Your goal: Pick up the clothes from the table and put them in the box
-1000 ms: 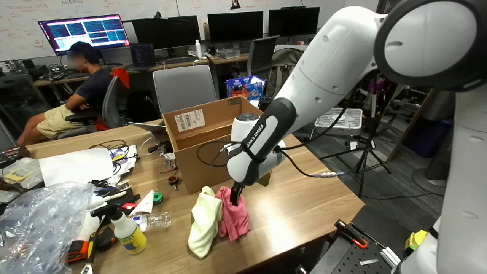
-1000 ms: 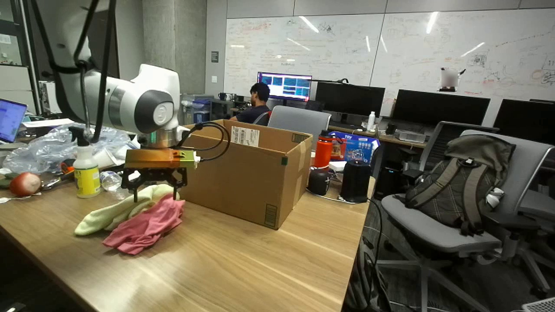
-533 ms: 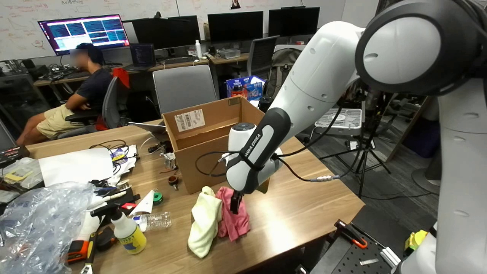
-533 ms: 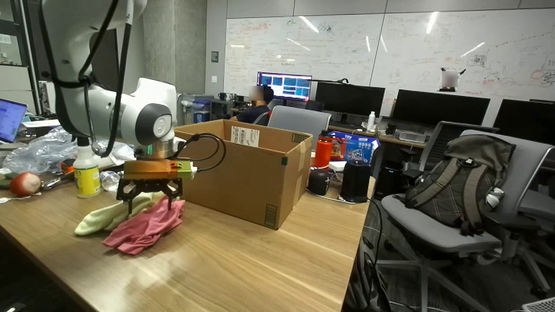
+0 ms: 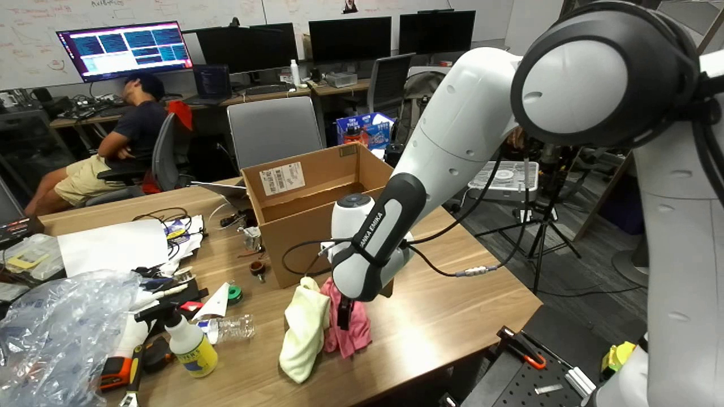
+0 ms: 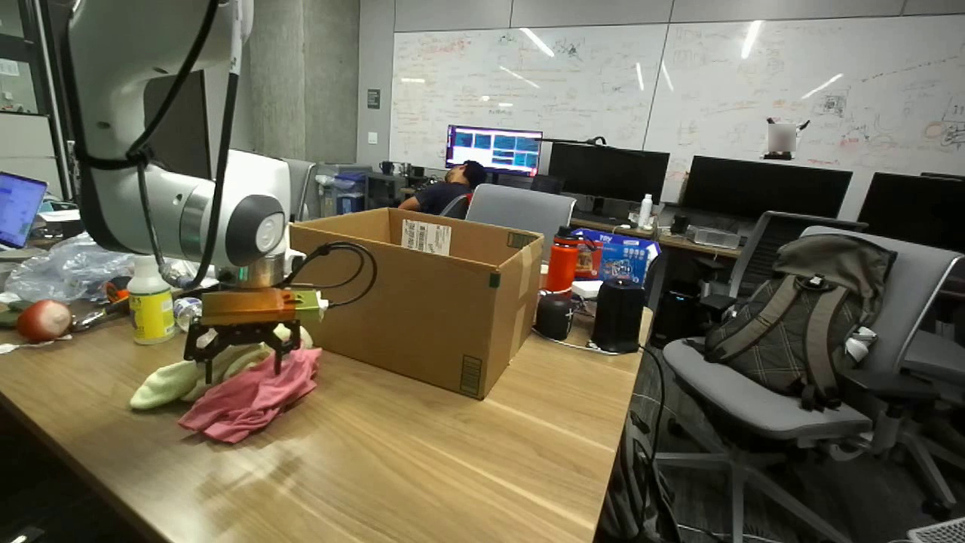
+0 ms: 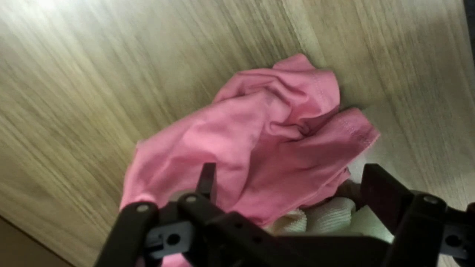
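A crumpled pink cloth (image 5: 357, 330) lies on the wooden table; it also shows in an exterior view (image 6: 241, 407) and in the wrist view (image 7: 237, 141). A pale yellow-green cloth (image 5: 305, 333) lies against it, also seen in an exterior view (image 6: 167, 383) and partly behind the gripper in the wrist view (image 7: 330, 217). My gripper (image 7: 289, 167) is open and empty, pointing down over the pink cloth, with fingers wide apart in an exterior view (image 6: 243, 373). I cannot tell whether the fingertips touch the cloth. The open cardboard box (image 6: 422, 324) stands behind the cloths; its floor is hidden.
A spray bottle (image 5: 193, 350) and a plastic bottle (image 5: 232, 328) stand and lie beside the cloths. Clear plastic wrap (image 5: 62, 333) and tools crowd that table end. A black speaker (image 6: 620, 317) and an orange bottle (image 6: 562, 260) are beyond the box.
My gripper has come down toward the pink cloth and shifted slightly, away from the box, staying open. The cloths and box have not moved. The seated person has leaned back.
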